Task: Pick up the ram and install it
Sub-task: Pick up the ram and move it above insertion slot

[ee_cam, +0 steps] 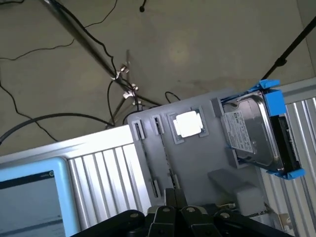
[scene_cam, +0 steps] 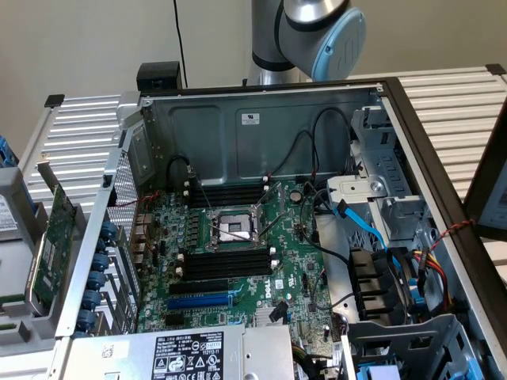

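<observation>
Holding: nothing that I can see; my fingers [ee_cam: 174, 195] are pressed together, tip against tip, with no gap between them.
Where the ram [ee_cam: 166, 158] is: seen from my wrist, I take it to be the thin dark strip standing on edge in the grey tray [ee_cam: 197, 163], running between two small clip holders. Its near end lies just ahead of my fingertips. It is edge-on, so I cannot read any label, and I cannot tell whether I am touching it.
Tray's other contents: a square silver processor chip [ee_cam: 187, 123] lies flat in its own recess just beside the strip. A hard drive [ee_cam: 249, 133] in a blue bracket sits near the tray's opposite side, well apart from the strip.
Tray's place: on the ribbed metal counter [ee_cam: 106, 168], reaching that counter's edge. Past the edge is floor crossed by dark cables.
Computer case [scene_cam: 261, 127]: lies open on the counter, in the exterior view, with the motherboard [scene_cam: 293, 269] facing up.
Board details: the processor socket [scene_cam: 230, 228] sits mid-board with rows of black memory slots [scene_cam: 230, 261] on either side of it. I can see that no slot is filled.
Expansion card [scene_cam: 55, 237]: green, standing on edge just outside the case wall, at the exterior view's left.
My arm [scene_cam: 317, 32]: rises behind the case's far wall.
</observation>
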Motion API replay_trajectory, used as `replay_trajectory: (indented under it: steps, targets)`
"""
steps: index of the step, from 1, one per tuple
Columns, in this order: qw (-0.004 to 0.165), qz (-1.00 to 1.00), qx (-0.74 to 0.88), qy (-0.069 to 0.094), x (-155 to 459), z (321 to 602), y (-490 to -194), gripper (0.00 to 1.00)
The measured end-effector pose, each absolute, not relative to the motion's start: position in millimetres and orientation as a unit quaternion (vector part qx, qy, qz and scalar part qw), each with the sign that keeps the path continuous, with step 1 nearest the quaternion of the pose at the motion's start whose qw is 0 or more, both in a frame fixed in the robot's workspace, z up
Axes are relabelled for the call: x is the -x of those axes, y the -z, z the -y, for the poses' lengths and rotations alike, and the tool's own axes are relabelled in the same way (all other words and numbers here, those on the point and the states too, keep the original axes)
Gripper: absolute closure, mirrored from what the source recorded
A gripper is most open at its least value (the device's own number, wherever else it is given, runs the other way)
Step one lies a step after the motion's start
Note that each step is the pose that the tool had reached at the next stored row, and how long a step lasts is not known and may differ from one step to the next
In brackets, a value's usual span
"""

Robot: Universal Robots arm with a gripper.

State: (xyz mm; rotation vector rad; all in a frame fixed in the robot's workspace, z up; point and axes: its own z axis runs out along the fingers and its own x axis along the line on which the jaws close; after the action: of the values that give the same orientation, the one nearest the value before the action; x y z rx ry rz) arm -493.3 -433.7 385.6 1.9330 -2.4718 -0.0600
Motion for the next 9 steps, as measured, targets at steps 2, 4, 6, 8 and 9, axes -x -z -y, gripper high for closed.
replay_trajectory:
  steps: [2,4,6,8,9]
  targets:
    - [-0.002,0.778,-0.628,0.016,493.3,433.7,-385.7,0.89]
    - [-0.006,0.768,-0.641,0.013,493.3,433.7,-385.6,0.89]
    - [-0.007,0.756,-0.655,0.012,493.3,433.7,-385.5,0.89]
    - [-0.008,0.744,-0.668,0.011,493.3,433.7,-385.4,0.89]
    - [-0.007,0.738,-0.675,0.011,493.4,433.7,-385.4,0.89]
